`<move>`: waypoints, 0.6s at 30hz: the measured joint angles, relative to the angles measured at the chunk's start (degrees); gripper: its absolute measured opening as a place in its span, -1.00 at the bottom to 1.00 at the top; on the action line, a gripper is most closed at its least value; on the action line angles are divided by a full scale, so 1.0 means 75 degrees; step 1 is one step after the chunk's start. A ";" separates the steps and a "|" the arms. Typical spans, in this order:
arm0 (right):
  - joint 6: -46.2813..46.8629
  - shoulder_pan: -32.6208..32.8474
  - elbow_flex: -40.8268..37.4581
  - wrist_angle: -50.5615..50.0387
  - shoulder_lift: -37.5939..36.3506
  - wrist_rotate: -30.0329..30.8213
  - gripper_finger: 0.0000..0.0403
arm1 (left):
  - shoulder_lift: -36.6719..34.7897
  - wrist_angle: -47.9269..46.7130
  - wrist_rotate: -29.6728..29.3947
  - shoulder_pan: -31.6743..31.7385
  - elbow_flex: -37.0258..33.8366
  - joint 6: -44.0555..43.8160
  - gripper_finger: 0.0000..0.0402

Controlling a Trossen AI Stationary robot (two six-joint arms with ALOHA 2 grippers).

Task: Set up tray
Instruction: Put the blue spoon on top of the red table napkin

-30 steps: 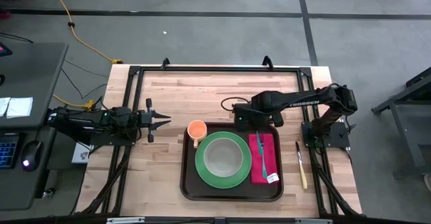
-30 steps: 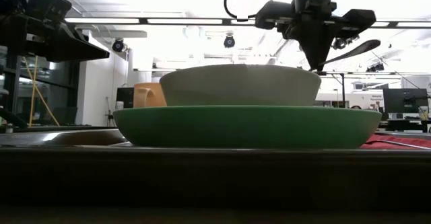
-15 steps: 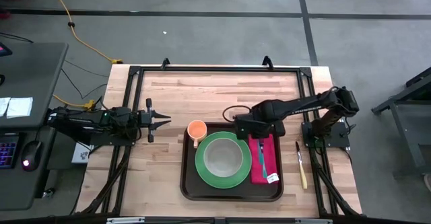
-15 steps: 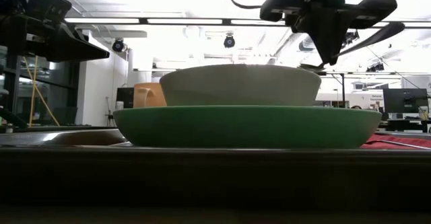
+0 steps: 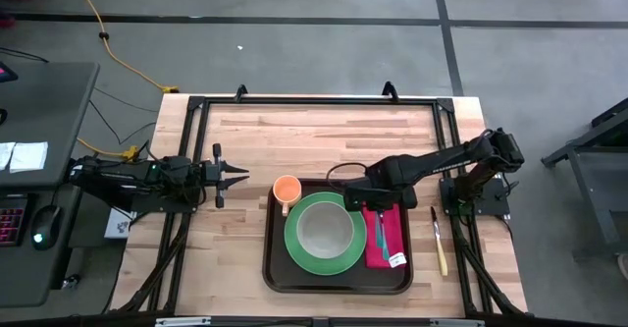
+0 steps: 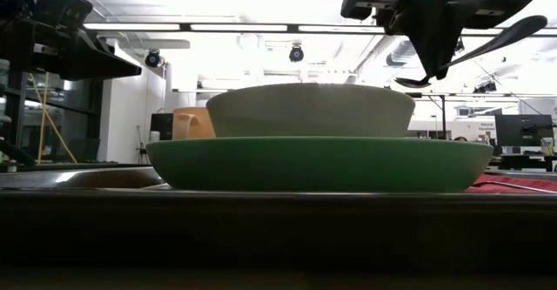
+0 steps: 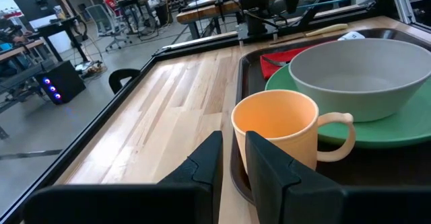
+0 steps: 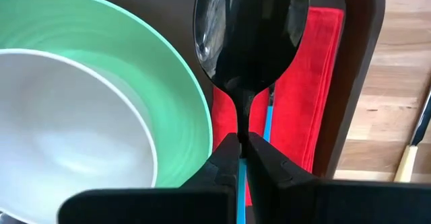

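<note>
Tray (image 5: 339, 280) setup looks nearly finished from above: the brown tray sits on the table (image 5: 294, 136) carrying the green plate (image 5: 325, 257) with a pale bowl (image 5: 325, 229) on it, an orange mug (image 5: 286, 190) at the plate's far-left edge, and a red napkin (image 5: 392, 231) just right of the plate with a fork (image 5: 382, 231) on it. The right tool (image 5: 359, 197) hangs over the napkin's far end, beside the plate, and a knife (image 5: 439, 245) lies on the wood just outside the tray, past the napkin. The left tool (image 5: 235, 176) waits well left of the plate. At table height, the right tool (image 6: 439, 59) is clenched on a dark spoon (image 6: 474, 50), held clear above the bowl's rim. The left wrist view shows its own fingers (image 7: 269, 170) parted with nothing between them, just short of the mug. The right wrist camera looks down the spoon at the napkin strip between plate and tray rim. I'd judge the step is laying the spoon there: it should come down parallel to the fork, clear of the plate's lip, and be let go only once it rests flat. The spoon's bowl hides much of the napkin and fork below, so the free space is hard to gauge, and its handle is buried in the tool.
</note>
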 joint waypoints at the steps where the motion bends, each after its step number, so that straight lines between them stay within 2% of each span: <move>1: 0.0004 0.0008 0.0000 0.0000 0.0000 0.0021 -0.99 | 0.0003 0.0000 0.0000 0.0002 0.0000 0.0000 -0.52; 7: 0.0004 0.0005 -0.0103 0.0223 0.0003 0.0093 -0.99 | 0.0003 0.0000 0.0000 0.0003 0.0000 0.0000 -0.52; 14: 0.0002 0.0005 -0.0987 0.1295 0.0008 -0.0215 -0.99 | 0.0002 0.0000 0.0002 0.0002 0.0000 0.0000 -0.52; 18: 0.0039 0.0005 -0.1381 0.1403 0.0012 -0.0422 -0.99 | 0.0000 -0.0001 0.0003 0.0000 0.0000 0.0000 -0.52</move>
